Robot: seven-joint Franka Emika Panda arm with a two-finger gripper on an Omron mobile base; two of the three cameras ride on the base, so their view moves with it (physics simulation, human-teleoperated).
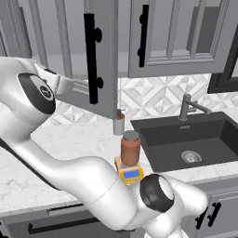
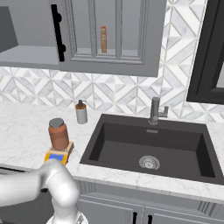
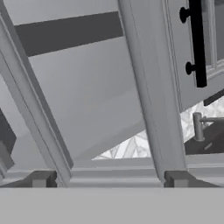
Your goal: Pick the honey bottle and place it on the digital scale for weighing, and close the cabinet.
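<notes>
Room: a rendered kitchen with patterned wall tiles, a white marbled bench and a dark sink set into it.
Cabinet: the dark grey wall cabinet hangs above the bench; its left door stands swung out, black bar handle facing the camera.
Cabinet contents: a small orange-red box stands on the shelf; the rest of the inside is hard to make out.
Arm: it reaches up toward 10 o'clock in the left base view, to the open door's panel.
Fingers: two dark tips sit spread at the bottom of the hand view, right against the door's frame, holding nothing.
Honey bottle: the jar stands upright on the scale, near the sink's left edge, so that part looks done.
Sink contents: just the drain, with the tap at 12 o'clock.
Dispenser: a small pump bottle sits by the wall, behind the jar.
Risk: closing the door is what remains; a push too near the hinge could slip off the panel and leave the door ajar, and a low sweep of the elbow could knock the jar off the scale.
</notes>
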